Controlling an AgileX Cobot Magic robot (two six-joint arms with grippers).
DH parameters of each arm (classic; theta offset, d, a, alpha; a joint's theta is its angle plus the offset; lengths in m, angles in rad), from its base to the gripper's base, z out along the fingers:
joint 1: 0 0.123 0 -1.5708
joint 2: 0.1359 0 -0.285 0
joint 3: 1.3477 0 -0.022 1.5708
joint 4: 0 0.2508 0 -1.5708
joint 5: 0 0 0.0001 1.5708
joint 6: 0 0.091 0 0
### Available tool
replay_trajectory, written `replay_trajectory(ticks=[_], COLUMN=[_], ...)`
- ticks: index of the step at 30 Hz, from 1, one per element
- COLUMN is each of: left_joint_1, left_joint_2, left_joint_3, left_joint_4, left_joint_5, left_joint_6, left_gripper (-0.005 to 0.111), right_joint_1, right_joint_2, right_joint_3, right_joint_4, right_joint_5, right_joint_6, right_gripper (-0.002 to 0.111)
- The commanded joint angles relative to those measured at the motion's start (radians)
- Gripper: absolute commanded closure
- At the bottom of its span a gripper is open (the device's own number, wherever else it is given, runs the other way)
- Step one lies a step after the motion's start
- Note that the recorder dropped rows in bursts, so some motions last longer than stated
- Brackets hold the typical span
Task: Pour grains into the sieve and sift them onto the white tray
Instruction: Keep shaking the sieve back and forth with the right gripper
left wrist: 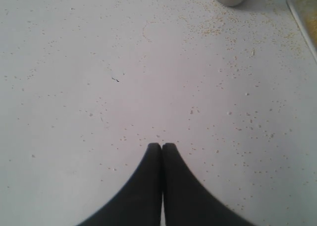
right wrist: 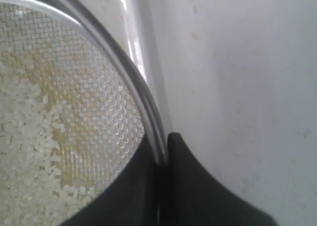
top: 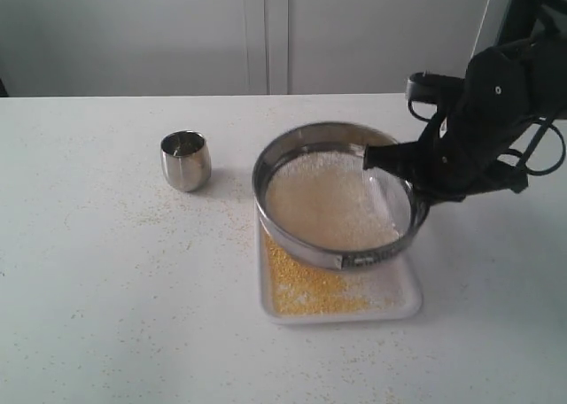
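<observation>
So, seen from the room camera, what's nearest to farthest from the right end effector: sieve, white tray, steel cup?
1. sieve: rim pinched by the right end effector.
2. white tray: just under the sieve.
3. steel cup: off to the left.

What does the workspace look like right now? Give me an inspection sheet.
Surface: white table, dusted with stray grains.
Job's things: sieve tilted over the white tray, whitish grains inside; yellow grains piled on the tray.
Clutter: steel cup upright, left of the sieve in the exterior view.
Hands: right hand shut on the sieve's rim; left hand shut, empty, above the table.
Cables: black loops beside the right arm.
Surroundings: pale panelled wall behind.
</observation>
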Motion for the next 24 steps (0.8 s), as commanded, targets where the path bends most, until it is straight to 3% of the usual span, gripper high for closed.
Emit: replay_trajectory(ticks=[1,4,10,16,21,24], left_joint_1=[0.004,0.004,0.004,0.004,0.004,0.004], left_joint_2=[-0.007,-0.007,-0.007,-0.007,-0.007,-0.007], left_joint_3=[0.001,0.001,0.001,0.001,0.001,0.001], left_joint_4=[-0.002,-0.002,-0.002,-0.002,-0.002,-0.002], left_joint_5=[0.004,0.004,0.004,0.004,0.004,0.004], left_joint_6=[-0.001,-0.001,-0.001,-0.001,-0.001,-0.001], left_gripper=[0.107,0.107,0.107,0.107,0.107,0.107], right_joint_1=[-0.008,-0.008,-0.006,-0.006,-0.006,-0.006], right_joint_2=[-0.009,0.021,0.006,0.026,-0.017,-0.019], right_joint_3=[0.045,0.043,0.037,0.041,0.032,0.037], right_joint_4=[-0.02,-0.015,-0.007,-0.002,0.1,0.064], right_joint_5=[-0.102,-0.346,0.016,-0.356,-0.022,-0.119], right_joint_6=[0.008,0.008,-0.008,-0.008,-0.025,-0.025], right_gripper=[0.108,0.108,0.108,0.108,0.108,0.108])
